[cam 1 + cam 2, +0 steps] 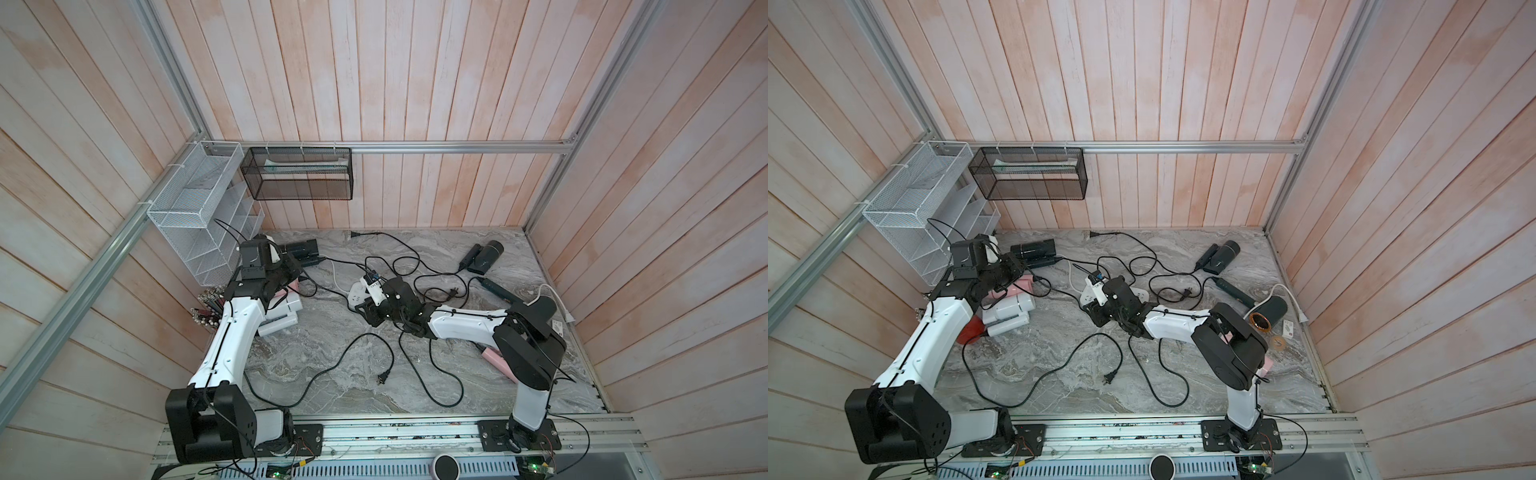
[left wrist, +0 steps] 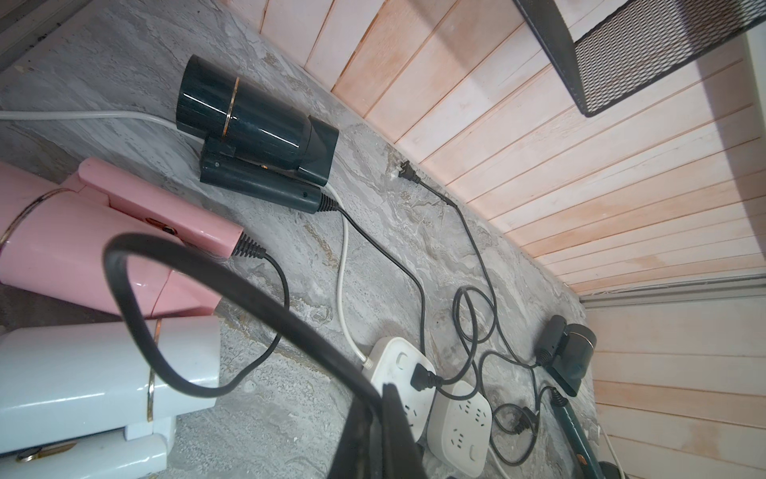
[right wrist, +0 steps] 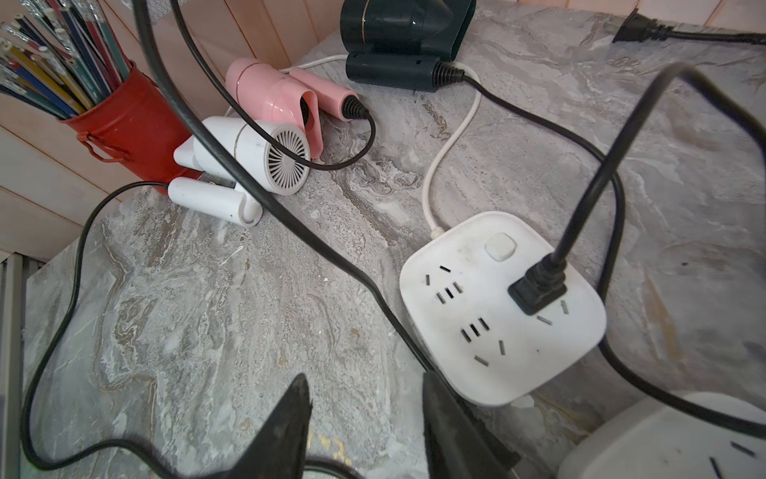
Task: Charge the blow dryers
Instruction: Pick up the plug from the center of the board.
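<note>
In the left wrist view a black blow dryer [image 2: 253, 124], a pink one [image 2: 83, 249] and a pale grey one [image 2: 83, 373] lie folded on the marble table. My left gripper [image 2: 383, 394] is shut on the pink dryer's black cord [image 2: 124, 311], which loops up from the jaws. A white power strip [image 3: 497, 323] has one black plug [image 3: 536, 290] in it. My right gripper [image 3: 364, 414] is open beside that strip, with a black cord on the table between its fingers. In both top views further dark dryers [image 1: 484, 253] [image 1: 1268, 311] lie at the back right. A pink dryer [image 1: 494, 359] shows under the right arm.
A second white strip [image 2: 460, 427] lies beside the first. Loose black cords and plugs [image 1: 382, 378] [image 2: 404, 172] trail across the table. A red cup of pencils [image 3: 128, 124] stands at the left wall. White [image 1: 195, 195] and black [image 1: 299, 174] mesh baskets hang above the back left corner.
</note>
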Robot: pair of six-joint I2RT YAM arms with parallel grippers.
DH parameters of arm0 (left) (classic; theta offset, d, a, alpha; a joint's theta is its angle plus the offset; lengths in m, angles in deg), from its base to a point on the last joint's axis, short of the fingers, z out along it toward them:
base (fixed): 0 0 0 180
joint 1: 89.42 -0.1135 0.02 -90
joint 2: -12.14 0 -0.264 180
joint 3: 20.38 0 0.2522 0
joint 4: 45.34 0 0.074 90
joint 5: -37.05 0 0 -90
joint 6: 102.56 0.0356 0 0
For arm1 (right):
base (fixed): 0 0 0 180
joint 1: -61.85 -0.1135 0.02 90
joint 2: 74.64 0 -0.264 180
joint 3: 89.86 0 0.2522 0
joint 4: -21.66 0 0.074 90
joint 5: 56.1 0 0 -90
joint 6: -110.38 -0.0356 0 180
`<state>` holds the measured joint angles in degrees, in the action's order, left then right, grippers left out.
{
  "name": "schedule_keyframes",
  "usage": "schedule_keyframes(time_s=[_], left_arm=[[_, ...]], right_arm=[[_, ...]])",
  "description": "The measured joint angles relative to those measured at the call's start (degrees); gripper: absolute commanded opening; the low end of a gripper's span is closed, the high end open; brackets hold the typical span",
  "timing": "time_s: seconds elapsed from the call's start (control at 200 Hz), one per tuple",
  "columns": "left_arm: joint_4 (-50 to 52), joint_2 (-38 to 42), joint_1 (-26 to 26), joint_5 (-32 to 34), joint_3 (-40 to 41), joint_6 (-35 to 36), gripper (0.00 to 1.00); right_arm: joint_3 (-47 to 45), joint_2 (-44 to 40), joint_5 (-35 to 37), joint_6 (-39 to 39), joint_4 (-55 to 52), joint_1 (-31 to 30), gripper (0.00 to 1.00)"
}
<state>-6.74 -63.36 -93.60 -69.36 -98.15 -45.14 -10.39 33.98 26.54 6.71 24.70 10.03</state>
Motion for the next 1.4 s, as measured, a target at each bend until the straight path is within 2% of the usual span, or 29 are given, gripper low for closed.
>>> schedule_keyframes(time_s=[0.285,0.405,0.505,0.525,0.635,0.83,0.905,1.08,1.16,1.305,1.4], left_arm=[[0.0,0.0,0.0,-0.7,0.0,-0.2,0.06],[0.0,0.0,0.0,-1.0,0.0,-0.2,0.07],[0.1,0.0,0.0,-1.2,0.0,-0.2,0.07],[0.1,0.0,0.0,-1.2,0.0,-0.2,0.07],[0.1,0.0,0.0,-1.2,0.0,-0.2,0.07],[0.1,0.0,0.0,-1.6,0.0,-0.2,0.10],[-0.2,0.1,0.0,-2.2,0.1,-0.1,0.15],[-1.4,3.4,0.0,-4.7,1.7,1.5,0.41],[-2.0,7.1,0.0,-5.4,3.3,2.4,0.49],[-2.7,15.1,0.7,-6.8,7.1,3.9,0.52],[-3.1,18.7,3.6,-7.8,9.5,4.7,0.52]], right_arm=[[5.8,6.7,-0.7,1.4,0.6,0.0,0.46],[9.6,9.0,-0.9,1.7,0.9,0.0,0.43],[12.0,10.8,-1.3,1.6,1.2,0.0,0.37],[12.3,11.2,-1.4,1.7,1.2,0.0,0.32],[13.5,12.5,-1.5,1.5,1.3,0.0,0.20],[13.5,12.6,-1.1,1.2,1.4,0.0,0.06],[13.5,12.1,-0.4,1.1,1.2,0.0,0.04],[13.5,9.1,0.0,0.3,1.2,0.1,0.02],[13.5,7.4,-0.2,-0.2,1.2,0.4,0.03],[14.7,5.9,-1.8,-1.6,1.1,1.0,0.02],[15.9,5.9,-3.2,-2.6,0.9,1.2,0.02]])
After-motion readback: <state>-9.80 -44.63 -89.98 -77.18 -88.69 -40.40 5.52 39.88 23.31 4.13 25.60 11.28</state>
